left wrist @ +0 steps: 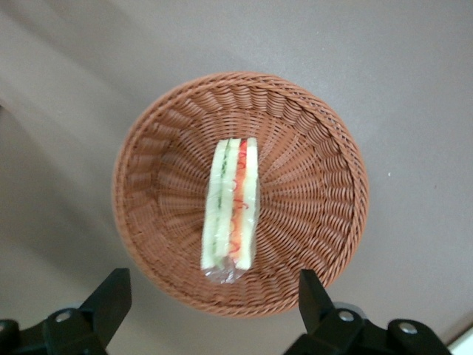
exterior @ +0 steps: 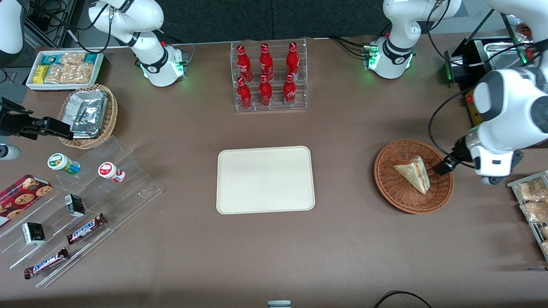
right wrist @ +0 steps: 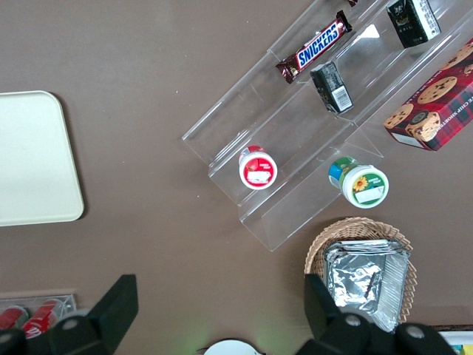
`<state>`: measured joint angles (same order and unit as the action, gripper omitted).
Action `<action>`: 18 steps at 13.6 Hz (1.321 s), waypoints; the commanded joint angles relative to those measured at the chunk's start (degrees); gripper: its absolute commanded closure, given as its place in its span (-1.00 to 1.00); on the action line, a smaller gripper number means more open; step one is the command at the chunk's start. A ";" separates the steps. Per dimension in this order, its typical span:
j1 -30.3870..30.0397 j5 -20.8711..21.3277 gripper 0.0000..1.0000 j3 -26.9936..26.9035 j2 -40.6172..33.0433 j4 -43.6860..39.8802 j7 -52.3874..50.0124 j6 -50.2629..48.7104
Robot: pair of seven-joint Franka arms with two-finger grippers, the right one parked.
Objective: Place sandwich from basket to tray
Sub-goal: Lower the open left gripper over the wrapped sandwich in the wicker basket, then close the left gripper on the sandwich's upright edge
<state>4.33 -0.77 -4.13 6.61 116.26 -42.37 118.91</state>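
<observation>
Brown, matte tabletop (exterior: 342, 239) spreads under everything, smooth and plain. Largest of the task's pieces, the tray (exterior: 265, 179) lies flat near the middle, a cream plastic rectangle with rounded corners and a low rim, nothing on it. Toward the working arm's end sits the round, shallow basket (exterior: 396, 192) of reddish-brown wicker, its weave ribbed. In it rests the sandwich (exterior: 413, 173), a soft pale wedge in clear wrap, red and green showing along its cut edge. By my reading nothing is done yet: the gripper (left wrist: 211, 307) hovers above the basket's rim, jaws spread wide and holding nothing; grasp, carry and release all remain.
</observation>
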 commanded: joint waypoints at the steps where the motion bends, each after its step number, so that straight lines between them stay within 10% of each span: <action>1: 0.42 0.33 -1.00 -0.17 -3.97 9.84 -3.41 9.55; 16: 2.53 0.25 -0.97 -0.17 4.36 19.80 -4.21 30.32; 18: 2.79 0.25 -0.46 -0.17 4.81 19.80 -4.30 30.33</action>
<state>6.33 -0.78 -4.06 11.03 135.74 -45.43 147.93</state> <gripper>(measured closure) 0.057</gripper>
